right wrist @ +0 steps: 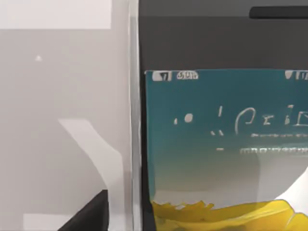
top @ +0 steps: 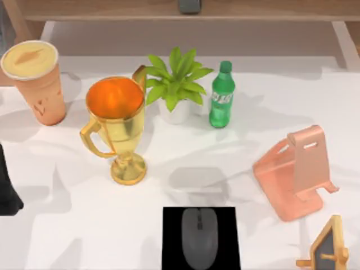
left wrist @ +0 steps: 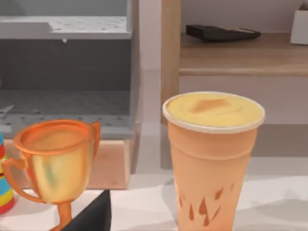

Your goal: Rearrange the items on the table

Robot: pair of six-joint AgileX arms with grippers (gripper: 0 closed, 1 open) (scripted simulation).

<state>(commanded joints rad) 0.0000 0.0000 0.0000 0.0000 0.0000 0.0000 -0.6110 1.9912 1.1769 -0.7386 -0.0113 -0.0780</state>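
A grey mouse lies on a small black pad at the front middle of the white table. The tall orange cup with a cream lid stands upright at the back left. It appears close in the left wrist view as the cup, with the trophy beside it. My left arm is at the table's left edge, apart from the cup. The right wrist view looks closely at the smartphone, with its silver edge and teal and yellow screen. A dark part of the right gripper sits beside that edge.
A gold trophy stands left of centre. Behind the middle are a potted plant and a green bottle. A pink phone stand is at the right, and a small wooden-framed board at the front right corner.
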